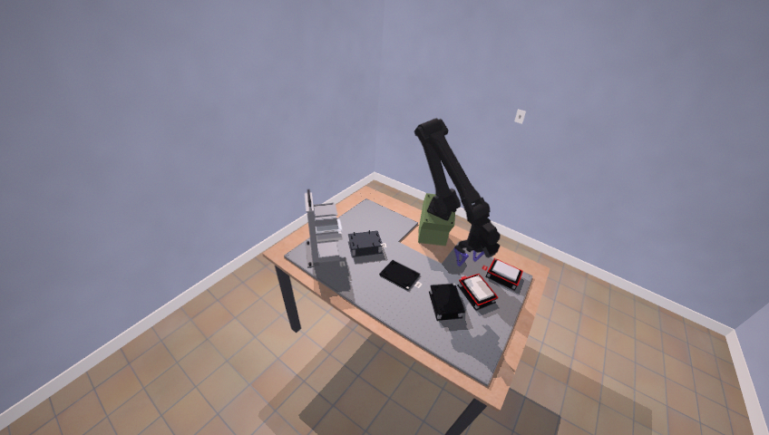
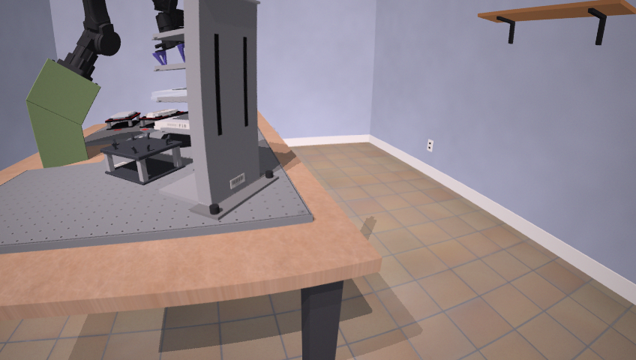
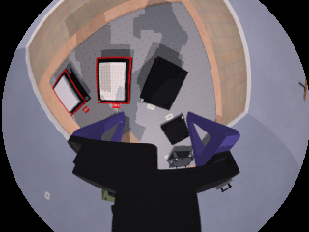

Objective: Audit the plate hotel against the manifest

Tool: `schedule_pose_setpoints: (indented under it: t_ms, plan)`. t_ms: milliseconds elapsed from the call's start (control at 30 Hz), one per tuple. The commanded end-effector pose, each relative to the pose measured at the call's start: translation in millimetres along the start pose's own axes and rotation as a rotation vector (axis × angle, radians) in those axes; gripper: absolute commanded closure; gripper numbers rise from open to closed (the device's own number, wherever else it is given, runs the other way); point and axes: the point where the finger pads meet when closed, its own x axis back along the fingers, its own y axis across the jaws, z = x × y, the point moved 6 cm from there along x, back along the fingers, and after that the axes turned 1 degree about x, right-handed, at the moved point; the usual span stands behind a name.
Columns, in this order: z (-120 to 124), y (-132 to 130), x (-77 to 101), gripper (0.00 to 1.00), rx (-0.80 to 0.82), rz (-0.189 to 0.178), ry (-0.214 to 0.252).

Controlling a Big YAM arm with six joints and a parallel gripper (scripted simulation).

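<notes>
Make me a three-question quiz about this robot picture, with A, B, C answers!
1. Where do the red-rimmed nests sit?
A. beside the tall plate hotel
B. at the table end far from the hotel
C. on the floor

2. How many red-rimmed nests hold a white plate?
A. none
B. one
C. two

3. How do the jaws of the gripper stand?
A. wide open, empty
B. shut on a plate
C. shut on a label

Answers: 1 B, the top view shows them at the opposite end from the hotel. 2 C, both show white inside. 3 A, the purple fingers are spread with nothing between.
</notes>
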Motion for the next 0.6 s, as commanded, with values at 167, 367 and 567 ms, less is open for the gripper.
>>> schedule_pose_setpoints:
  t_ms: [167,367,567]
  plan:
    - [5,-22,5.5,0.0,-0.132,0.049,-0.054]
    - [15,-37,3.8,0.0,-0.222,0.088,-0.071]
    - [25,-52,2.0,0.0,-0.312,0.127,-0.089]
